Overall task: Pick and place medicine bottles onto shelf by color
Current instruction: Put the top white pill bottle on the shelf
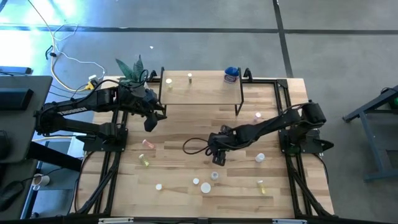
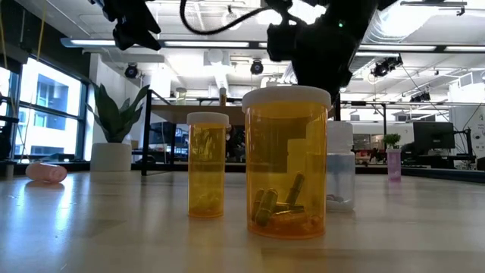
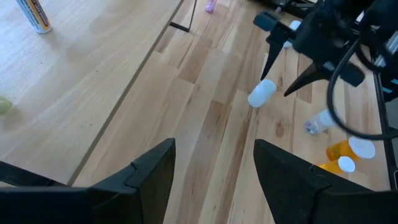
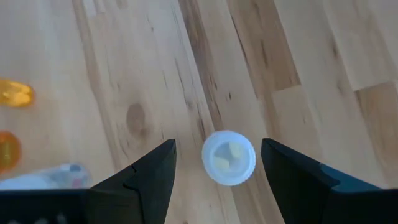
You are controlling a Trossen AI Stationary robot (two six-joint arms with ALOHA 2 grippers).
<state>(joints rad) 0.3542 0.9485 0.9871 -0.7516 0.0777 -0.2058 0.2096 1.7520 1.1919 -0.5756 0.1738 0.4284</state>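
Note:
The light wood shelf (image 1: 202, 90) stands at the far middle of the table and bears a white bottle (image 1: 168, 81), a yellowish vial (image 1: 189, 77) and the blue bottle (image 1: 231, 75). My right gripper (image 1: 217, 159) is open above the table's middle. In the right wrist view its fingers (image 4: 149, 177) stand either side of a white bottle (image 4: 228, 157) without touching it. My left gripper (image 1: 150, 122) is open and empty, raised near the shelf's left front leg. Other small bottles stand or lie scattered on the near half of the table.
A potted plant (image 1: 132, 70) stands at the shelf's far left. On the table are a pink bottle (image 1: 147, 144), yellow ones (image 1: 144, 161) (image 1: 261, 185), white ones (image 1: 159, 186) (image 1: 260, 158) and a pink one (image 1: 258, 115). Two orange bottles (image 2: 284, 163) stand close to the low camera.

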